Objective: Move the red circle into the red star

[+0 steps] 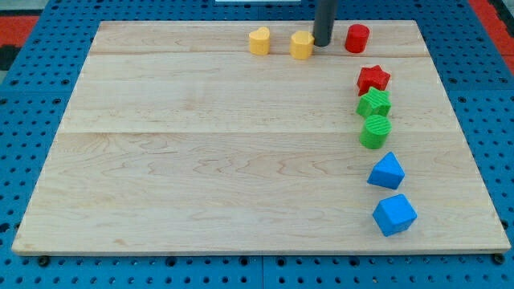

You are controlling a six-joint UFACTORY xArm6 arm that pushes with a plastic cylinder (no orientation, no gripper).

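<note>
The red circle (357,38) stands near the view's top, right of centre, on the wooden board (201,160). The red star (373,79) lies below it and slightly to the right, apart from it. My tip (322,43) is down at the board between a yellow block (302,46) and the red circle. It sits right beside the yellow block and a short gap to the left of the red circle.
A yellow heart (259,40) lies left of the other yellow block. Below the red star a green star (374,104) and a green circle (374,132) touch in a column. Two blue blocks (387,172) (394,214) lie further down the right side.
</note>
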